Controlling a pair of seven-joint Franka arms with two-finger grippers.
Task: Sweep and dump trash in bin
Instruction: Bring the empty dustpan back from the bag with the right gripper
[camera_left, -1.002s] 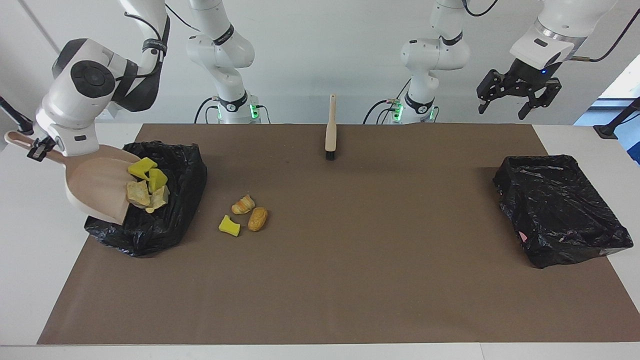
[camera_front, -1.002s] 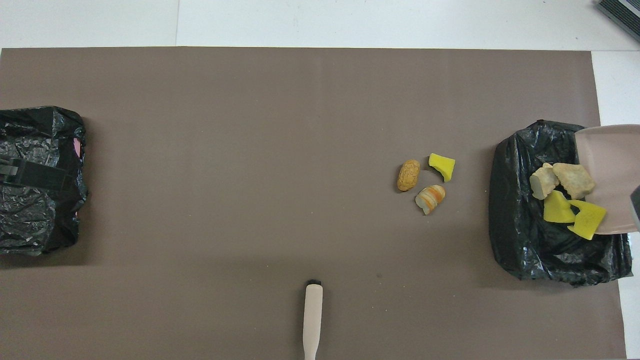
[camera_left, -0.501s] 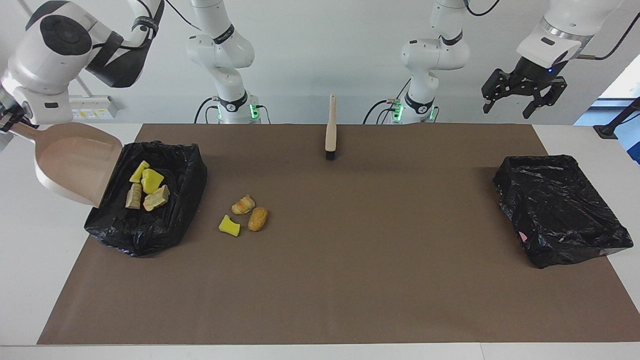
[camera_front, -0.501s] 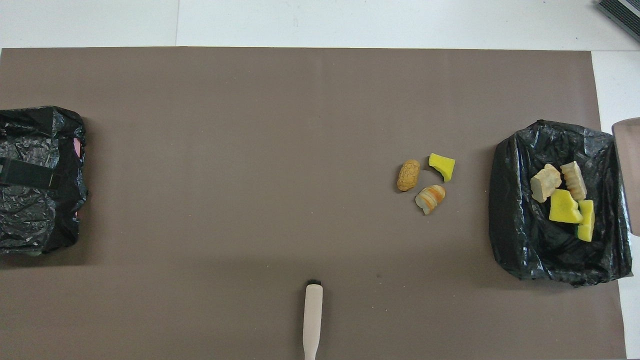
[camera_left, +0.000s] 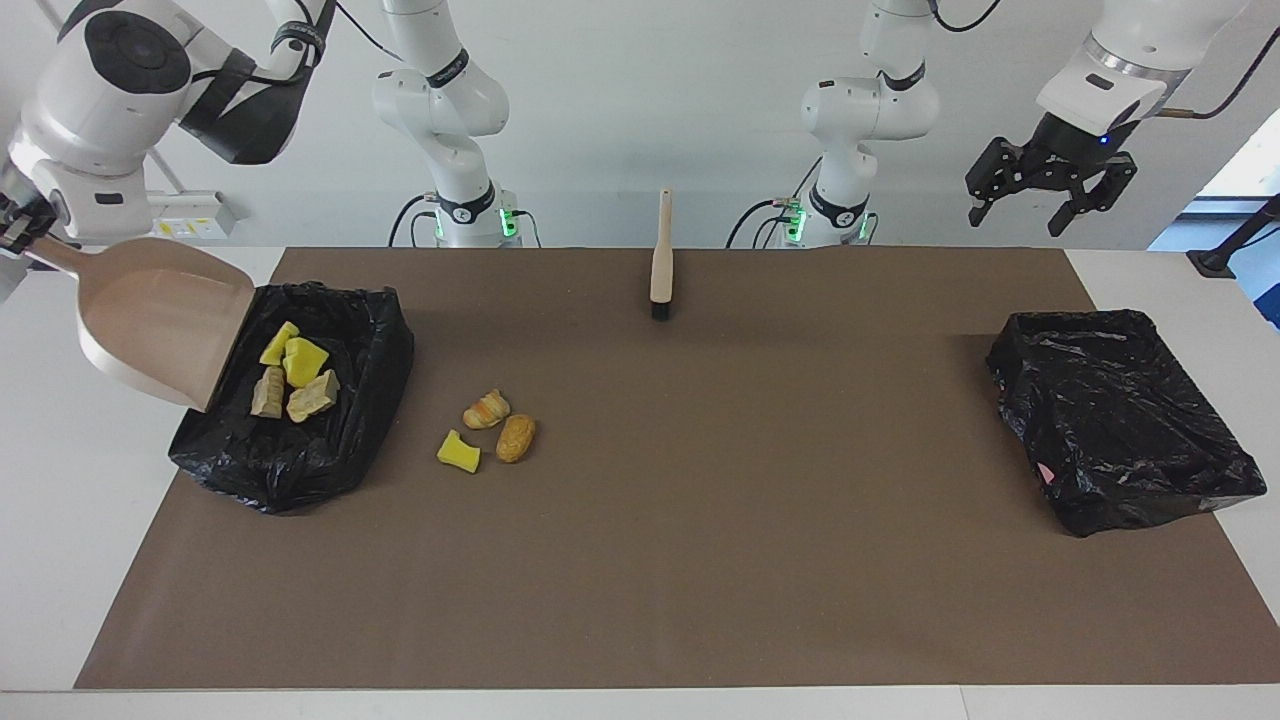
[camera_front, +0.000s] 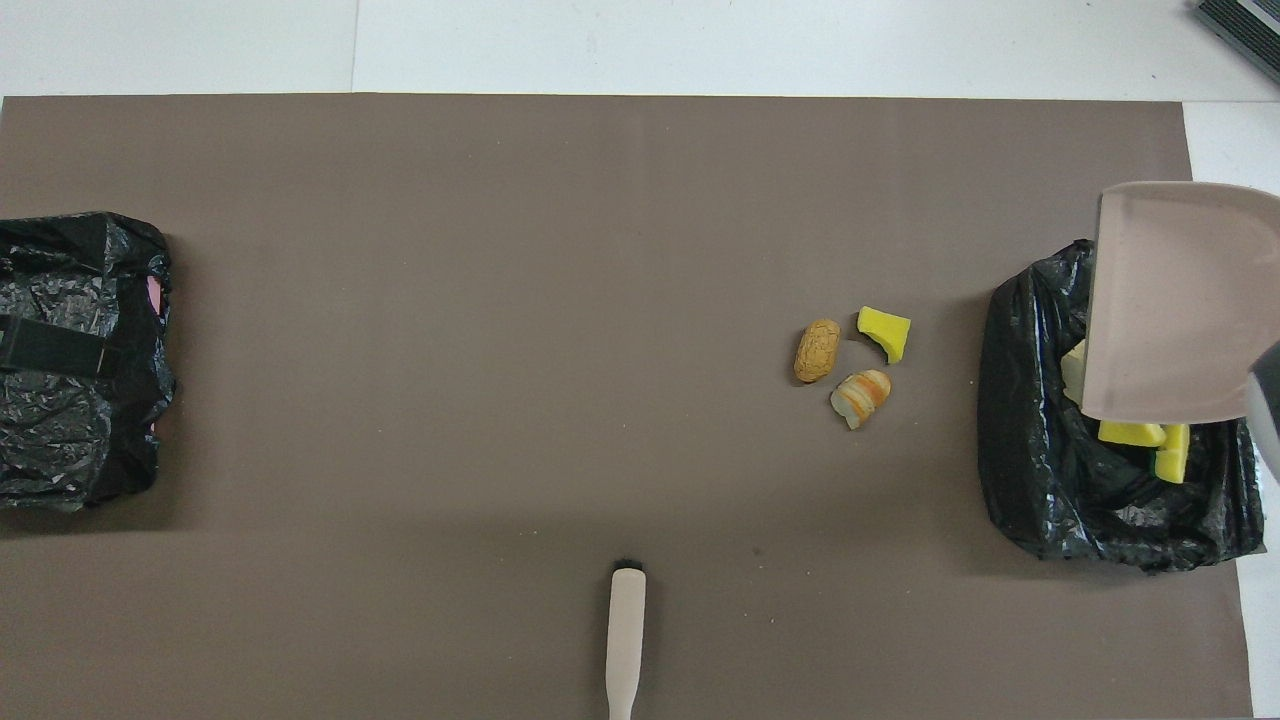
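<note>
The right hand (camera_left: 18, 228), at the upper left edge of the facing view, is clamped on the handle of the dustpan (camera_left: 160, 318), which hangs tilted and empty over the edge of the bin (camera_left: 290, 455) at the left of that frame. The left hand (camera_left: 1050, 190), upper right, waits in the air with its fingers apart and nothing in them, above the second bin (camera_left: 1120, 420) at the right.

The trash is split. Four pieces, two yellow and two tan, lie in the bin (camera_left: 292, 378) just under the dustpan's lip. Three more (camera_left: 487, 430) sit together on the brown mat just beside that bin, toward the frame's centre: a yellow chunk, a striped croissant-like piece and a tan bread-like one. The brush (camera_left: 661, 258) lies untouched at the top centre of the mat.

The pieces look light and soft, sponge or foam, so they should slide easily before the bristles but may also bounce or roll off a steep pan. They are best not pinched; push them with the brush, held by its slim handle, onto the dustpan laid flat on the tabletop. The bag liner is limp and may snag the pan's lip.
</note>
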